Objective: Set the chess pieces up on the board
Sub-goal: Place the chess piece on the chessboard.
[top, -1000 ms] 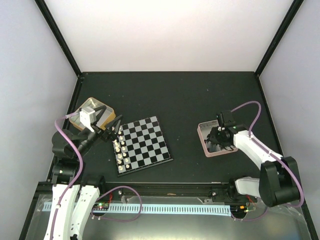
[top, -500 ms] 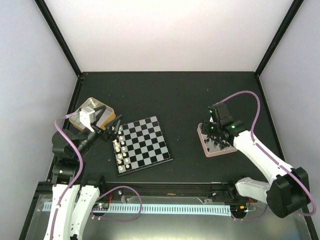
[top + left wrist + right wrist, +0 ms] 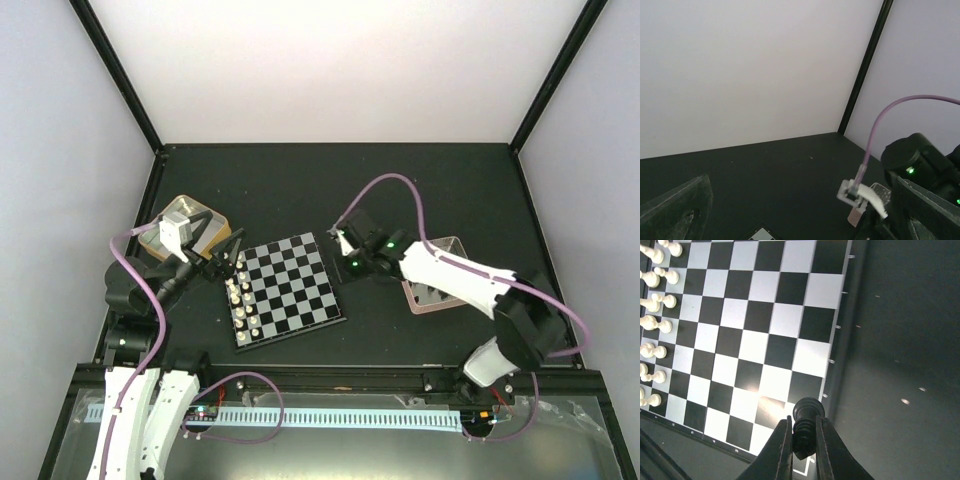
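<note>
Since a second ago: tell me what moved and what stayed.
The right pincer swung left from the pink-rimmed tin to the board's right edge, a black piece pinched in it. The left pincer, open by the board's left edge, and the white pieces stayed put.

Black piece (image 3: pixel 807 410): partly hidden between the right jaws; its kind cannot be told.
Board (image 3: pixel 765 340): cut off at the top and left edges of the right wrist view; only a corner is caught in the left wrist view.
White pieces (image 3: pixel 652 325): several are clipped at the left edge.
Pink tin (image 3: pixel 440 308): largely covered by the right arm (image 3: pixel 450 275); contents cannot be made out.
Gold tin (image 3: pixel 190 202): partly covered by the left wrist camera (image 3: pixel 175 232).
</note>
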Available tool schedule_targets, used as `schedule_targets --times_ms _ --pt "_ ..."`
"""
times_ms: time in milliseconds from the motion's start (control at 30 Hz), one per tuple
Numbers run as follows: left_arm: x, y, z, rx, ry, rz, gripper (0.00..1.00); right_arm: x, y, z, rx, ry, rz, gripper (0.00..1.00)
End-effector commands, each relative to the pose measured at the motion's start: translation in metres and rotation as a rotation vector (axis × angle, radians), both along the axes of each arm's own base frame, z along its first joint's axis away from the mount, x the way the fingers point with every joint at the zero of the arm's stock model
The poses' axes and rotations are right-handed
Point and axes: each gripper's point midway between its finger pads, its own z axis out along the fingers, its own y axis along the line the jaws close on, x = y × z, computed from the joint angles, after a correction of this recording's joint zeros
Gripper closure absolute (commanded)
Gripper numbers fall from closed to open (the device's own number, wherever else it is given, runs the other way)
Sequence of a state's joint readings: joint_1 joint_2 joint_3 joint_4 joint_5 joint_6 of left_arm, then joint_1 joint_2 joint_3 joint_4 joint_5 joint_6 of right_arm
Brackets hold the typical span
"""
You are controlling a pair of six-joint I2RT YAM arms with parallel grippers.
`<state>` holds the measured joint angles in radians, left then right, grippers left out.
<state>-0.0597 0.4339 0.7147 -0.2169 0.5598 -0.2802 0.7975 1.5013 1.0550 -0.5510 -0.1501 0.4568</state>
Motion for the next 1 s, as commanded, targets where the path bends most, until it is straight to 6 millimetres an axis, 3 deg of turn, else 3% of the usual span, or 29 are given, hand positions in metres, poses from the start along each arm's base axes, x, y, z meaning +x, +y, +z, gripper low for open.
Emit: schedule_targets --times_ms 0,67,267,533,967 --pt "-0.001 0.004 0.003 -0.008 0.0 0.02 0.01 -0.002 0.028 -0.008 -0.091 -0.03 0.072 0.99" --pt "-0.001 0.004 0.003 -0.007 -0.001 0.023 0.01 -0.001 0.036 -0.02 -0.161 -0.032 0.083 0.99" --pt "-0.002 0.005 0.003 -0.006 -0.003 0.031 0.01 0.001 0.053 -0.03 -0.243 -0.037 0.086 0.99" --pt "-0.001 0.006 0.003 -0.001 -0.001 0.036 0.01 0.011 0.044 -0.043 -0.346 -0.039 0.027 0.99" --pt "-0.001 0.006 0.005 -0.003 0.0 0.036 0.01 0.016 0.052 -0.049 -0.358 -0.023 0.028 0.96"
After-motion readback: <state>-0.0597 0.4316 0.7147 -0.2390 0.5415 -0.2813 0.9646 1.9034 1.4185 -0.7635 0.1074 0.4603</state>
